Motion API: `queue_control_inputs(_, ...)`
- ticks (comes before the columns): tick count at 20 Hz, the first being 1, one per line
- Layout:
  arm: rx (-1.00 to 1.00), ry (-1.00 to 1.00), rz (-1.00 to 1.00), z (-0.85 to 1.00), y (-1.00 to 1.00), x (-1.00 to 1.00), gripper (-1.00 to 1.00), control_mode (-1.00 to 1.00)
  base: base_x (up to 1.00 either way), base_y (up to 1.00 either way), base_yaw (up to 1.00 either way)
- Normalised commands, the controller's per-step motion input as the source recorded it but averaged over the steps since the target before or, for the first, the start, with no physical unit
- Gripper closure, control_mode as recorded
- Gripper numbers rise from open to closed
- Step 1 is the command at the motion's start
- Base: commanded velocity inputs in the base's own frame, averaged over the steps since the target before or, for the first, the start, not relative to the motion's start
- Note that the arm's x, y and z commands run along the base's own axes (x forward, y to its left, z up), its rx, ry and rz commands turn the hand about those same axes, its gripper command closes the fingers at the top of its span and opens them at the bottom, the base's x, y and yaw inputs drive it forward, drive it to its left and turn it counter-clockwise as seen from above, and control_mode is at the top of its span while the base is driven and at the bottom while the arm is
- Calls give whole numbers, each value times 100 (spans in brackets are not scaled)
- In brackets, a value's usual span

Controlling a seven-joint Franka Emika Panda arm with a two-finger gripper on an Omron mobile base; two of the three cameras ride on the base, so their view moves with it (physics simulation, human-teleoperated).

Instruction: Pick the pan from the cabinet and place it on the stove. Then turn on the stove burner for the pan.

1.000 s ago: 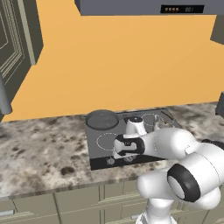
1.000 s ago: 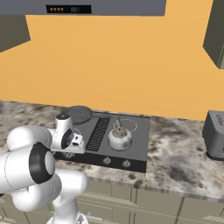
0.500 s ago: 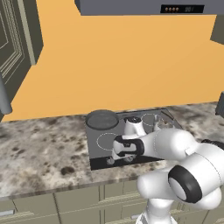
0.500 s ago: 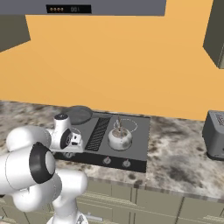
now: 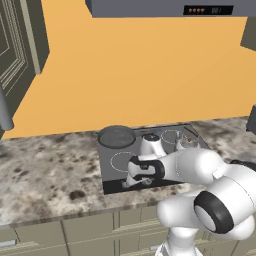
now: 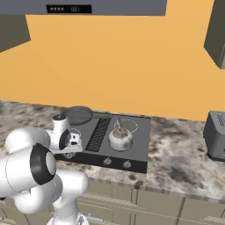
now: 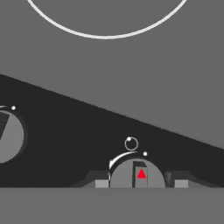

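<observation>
The dark grey pan sits on the back left burner of the black stove. My gripper reaches down over the stove's front left edge. In the hand view a round knob with a red triangle mark sits between my two fingertips, which are open on either side of it. Above the knob, a white burner ring curves across the glass. The grey-beige cabinet hangs at the upper left.
A metal kettle stands on the right side of the stove. A second knob lies to the left in the hand view, and two more line the front strip. A toaster stands on the counter at far right. A range hood hangs overhead.
The hand has crept slightly down and left toward the stove's front edge. Pan and kettle have not moved.
</observation>
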Motion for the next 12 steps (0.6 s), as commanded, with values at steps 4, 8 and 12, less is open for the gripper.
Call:
queue_control_inputs(4, 0, -16, 20, -33, 0, -35, 100, -100, 0, 0, 0)
queue_control_inputs(8, 0, -17, 22, -40, -7, -37, 100, -100, 0, 0, 0)
queue_control_inputs(12, 0, -19, 24, -39, -27, -33, 100, -100, 0, 0, 0)
